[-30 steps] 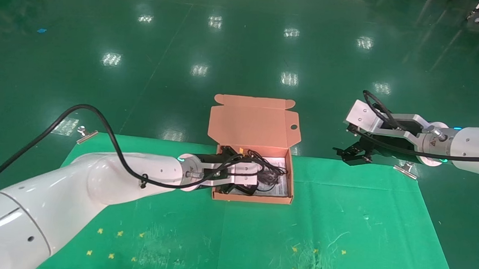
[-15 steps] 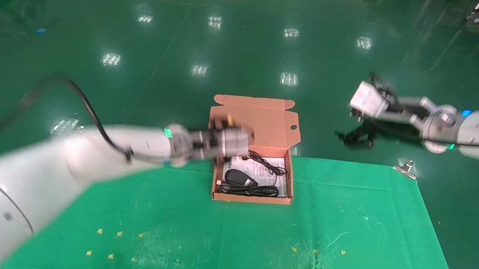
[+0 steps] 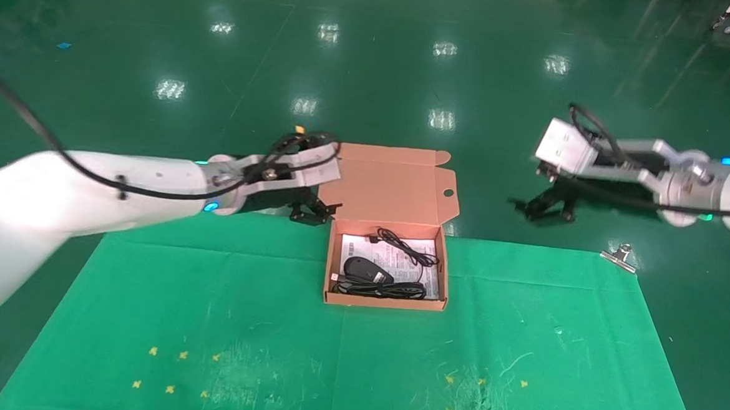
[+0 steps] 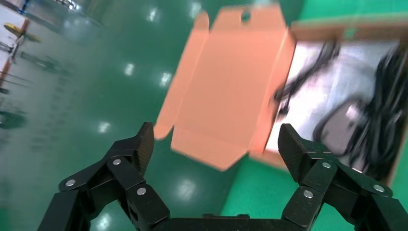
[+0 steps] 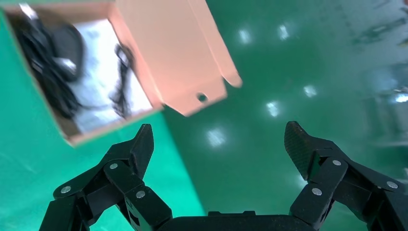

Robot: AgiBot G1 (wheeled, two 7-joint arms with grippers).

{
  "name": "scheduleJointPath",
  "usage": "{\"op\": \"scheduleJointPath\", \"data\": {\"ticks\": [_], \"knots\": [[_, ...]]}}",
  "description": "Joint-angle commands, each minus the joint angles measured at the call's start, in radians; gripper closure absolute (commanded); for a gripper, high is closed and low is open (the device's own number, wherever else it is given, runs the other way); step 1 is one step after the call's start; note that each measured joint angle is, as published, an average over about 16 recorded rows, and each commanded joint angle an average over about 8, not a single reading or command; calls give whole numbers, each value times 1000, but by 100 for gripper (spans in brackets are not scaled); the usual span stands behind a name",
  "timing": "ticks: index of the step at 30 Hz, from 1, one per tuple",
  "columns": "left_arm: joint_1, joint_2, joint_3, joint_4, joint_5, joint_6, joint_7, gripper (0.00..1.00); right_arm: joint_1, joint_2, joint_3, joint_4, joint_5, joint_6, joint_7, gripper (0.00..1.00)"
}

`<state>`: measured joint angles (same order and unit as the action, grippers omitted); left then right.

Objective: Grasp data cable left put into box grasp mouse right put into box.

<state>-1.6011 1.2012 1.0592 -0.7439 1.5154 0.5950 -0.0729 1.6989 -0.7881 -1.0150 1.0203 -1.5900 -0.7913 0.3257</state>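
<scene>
Box: the salmon-orange box (image 3: 385, 303) sits on the green mat (image 3: 209, 309) near the mat's far edge, about mid-width, with its lid (image 3: 388, 184) swung open toward the far side and the round hole near the lid's right edge.
Printed sheet: a white printed sheet (image 3: 399, 263) lines the bottom of the box under the other items.
Mouse: the black mouse (image 3: 361, 268) lies inside the box, left of centre, on the sheet; its thin cord (image 3: 406, 248) loops toward the far right corner of the box.
Data cable: the data cable (image 3: 382, 288) lies inside the box as a long narrow bundle along the near wall, just beside the mouse.
Left gripper: the left gripper (image 3: 311, 211) hangs just left of the box's far left corner, above the far edge of the mat; its fingers (image 4: 139, 149) are spread wide and hold nothing.
Right gripper: the right gripper (image 3: 543, 209) hangs over the green floor (image 3: 372, 61), well to the right of the box and beyond the mat's far edge; its fingers (image 5: 139, 147) are spread wide and hold nothing.
Clip: a metal clip (image 3: 618, 256) sits at the mat's far right corner.
Counter: covered by the mat, which carries small yellow marks (image 3: 169, 370) along its near part.
</scene>
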Motion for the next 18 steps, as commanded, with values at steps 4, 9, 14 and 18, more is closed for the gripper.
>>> {"op": "scheduleJointPath", "data": {"ticks": [4, 9, 14, 18], "knots": [[51, -58, -76, -53, -77, 88, -11, 0, -58, 16, 68, 25, 80, -66, -13, 0], [103, -115, -152, -105, -153, 175, -22, 0, -116, 33, 137, 49, 160, -131, -26, 0], [154, -172, -227, -158, -229, 263, -33, 0, -175, 49, 206, 74, 240, -197, -39, 0], [179, -201, -266, -184, -267, 307, -39, 0, -204, 58, 240, 86, 281, -230, -45, 0]]}}
